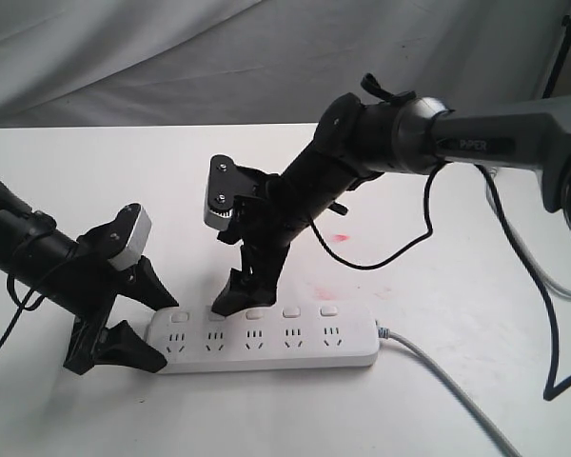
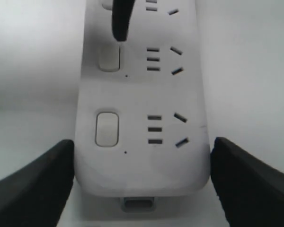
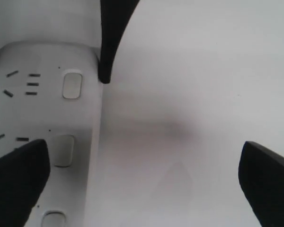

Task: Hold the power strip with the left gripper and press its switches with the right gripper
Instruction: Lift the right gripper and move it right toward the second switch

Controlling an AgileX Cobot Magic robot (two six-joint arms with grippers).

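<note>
The white power strip [image 1: 266, 341] lies flat on the white table, its grey cable [image 1: 438, 373] leaving at the right end. My left gripper [image 1: 160, 331] straddles the strip's left end, one black finger [image 2: 47, 182] against each long side, shut on it. In the left wrist view the rounded end of the power strip [image 2: 142, 156] fills the gap of the left gripper [image 2: 142, 176]. My right gripper [image 1: 243, 281] stands open above the strip. One of its fingertips [image 2: 120, 21] is down at the second of the switches [image 2: 109, 59], counted from the left. Its other finger [image 3: 270, 182] hangs over bare table.
A black cable [image 1: 400, 249] loops from the right arm across the table behind the strip. A small red stain [image 1: 340, 235] marks the tabletop. Grey cloth [image 1: 171, 57] hangs behind the table's far edge.
</note>
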